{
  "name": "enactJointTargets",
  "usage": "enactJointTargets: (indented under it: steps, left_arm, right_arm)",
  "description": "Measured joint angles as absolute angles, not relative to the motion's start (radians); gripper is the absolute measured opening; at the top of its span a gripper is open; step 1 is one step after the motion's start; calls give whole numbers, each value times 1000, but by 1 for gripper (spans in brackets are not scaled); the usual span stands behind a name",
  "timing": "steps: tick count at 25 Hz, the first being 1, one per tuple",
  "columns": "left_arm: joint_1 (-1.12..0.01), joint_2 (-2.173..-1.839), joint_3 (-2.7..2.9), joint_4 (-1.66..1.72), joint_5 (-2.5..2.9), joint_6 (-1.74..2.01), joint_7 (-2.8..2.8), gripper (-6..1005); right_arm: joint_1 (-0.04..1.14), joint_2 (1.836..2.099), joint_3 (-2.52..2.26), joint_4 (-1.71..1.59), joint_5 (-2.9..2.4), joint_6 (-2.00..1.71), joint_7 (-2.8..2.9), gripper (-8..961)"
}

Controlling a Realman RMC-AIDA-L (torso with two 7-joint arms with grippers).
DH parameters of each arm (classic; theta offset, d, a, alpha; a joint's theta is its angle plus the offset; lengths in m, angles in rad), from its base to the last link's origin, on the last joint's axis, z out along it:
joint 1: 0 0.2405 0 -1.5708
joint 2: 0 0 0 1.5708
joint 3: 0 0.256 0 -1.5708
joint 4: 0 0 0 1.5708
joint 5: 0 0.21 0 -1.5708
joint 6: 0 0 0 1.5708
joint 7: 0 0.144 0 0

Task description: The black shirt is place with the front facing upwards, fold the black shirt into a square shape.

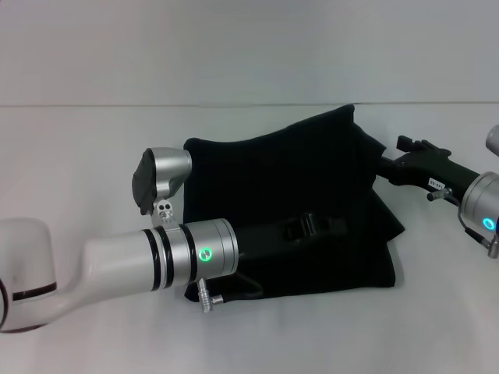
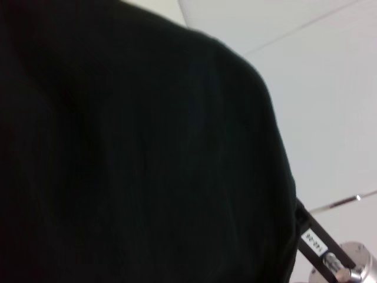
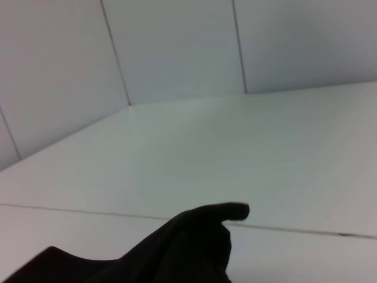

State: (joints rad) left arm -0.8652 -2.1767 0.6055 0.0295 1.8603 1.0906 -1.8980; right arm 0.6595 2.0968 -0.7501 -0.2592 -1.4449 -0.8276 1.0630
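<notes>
The black shirt (image 1: pixel 312 179) lies folded into a rough block on the white table (image 1: pixel 93 156). Its far right corner stands up in a peak. No lettering or label shows. My left arm reaches across the shirt, and its black gripper (image 1: pixel 312 227) is low over the shirt's middle; black on black hides its fingers. The shirt fills the left wrist view (image 2: pixel 129 153). My right gripper (image 1: pixel 383 167) meets the shirt's right edge and is open at the raised cloth there. That lifted cloth also shows in the right wrist view (image 3: pixel 194 242).
White wall panels (image 3: pixel 177 47) stand behind the table. The right arm's wrist (image 2: pixel 339 265) shows just past the shirt's edge in the left wrist view. Bare table surrounds the shirt on all sides.
</notes>
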Motion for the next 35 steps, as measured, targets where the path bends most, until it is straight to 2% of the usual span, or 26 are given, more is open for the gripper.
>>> enactJointTargets:
  steps: [12,18,22,27,29,35]
  left_arm:
    - [-859,-2177,557,23,1848,1097,-1882,77]
    - [-842,-2177,556,31,1848,1230,-1822,283]
    - [-792,-2173,561,83,1852,1350,-1762,461]
    - [-658,-2167,577,263,1860,1503,-1715,652]
    - [-550,-2164,588,419,1865,1581,-1706,725]
    - [-416,-2163,581,592,1864,1620,-1645,844]
  right_arm:
    - [626,2097,-598,-267,-1433,-786,1063,917]
    - [561,2095,-545,-267,-1353,-886,1063,916]
    - [524,2088,-560,-270,-1371,-1047,1048,916]
    - [511,2092,-625,-278,-1493,-1279,943,916]
    - [516,2093,-640,-277,-1508,-1289,936,916]
    - [562,2098,-753,-242,-1543,-1232,937,917]
